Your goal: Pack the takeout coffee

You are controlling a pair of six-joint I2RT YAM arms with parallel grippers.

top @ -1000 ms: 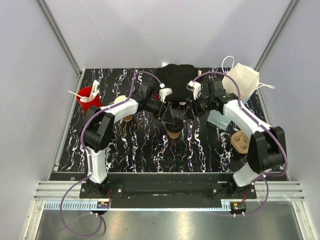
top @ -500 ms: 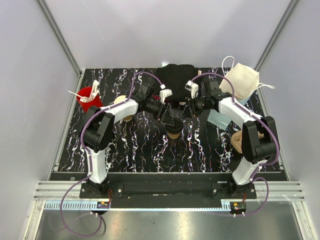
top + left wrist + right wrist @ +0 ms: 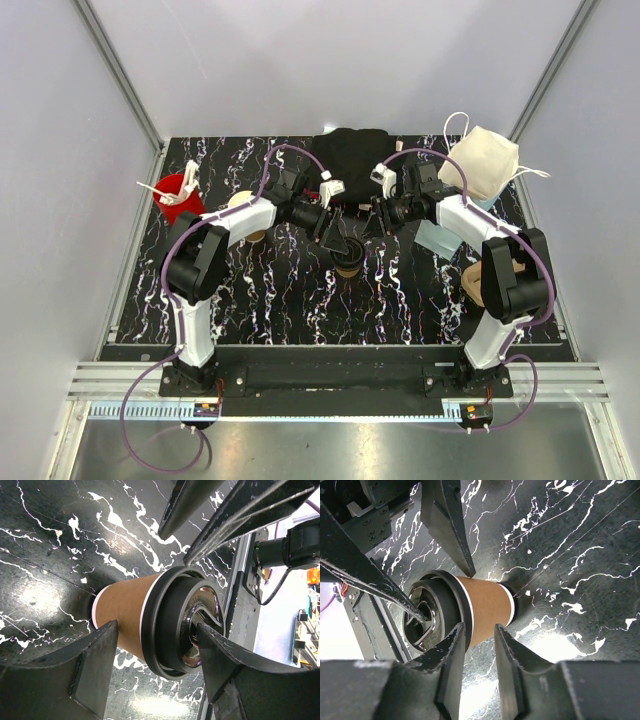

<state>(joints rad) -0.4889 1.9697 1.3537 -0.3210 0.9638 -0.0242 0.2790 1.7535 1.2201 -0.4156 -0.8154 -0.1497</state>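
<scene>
Cup, marbled table — walls perhaps grey.

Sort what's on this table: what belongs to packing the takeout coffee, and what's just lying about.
Belongs to the job:
- takeout coffee, with its black lid on
- cream bag with handles, probably where it goes

Just lying about:
- red cup of straws
- stack of tan cups
- black cloth bundle
- brown cardboard piece

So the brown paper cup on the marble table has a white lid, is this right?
Not quite: the lid is black, not white, as the left wrist view shows. The brown paper cup does stand on the marble table.
</scene>
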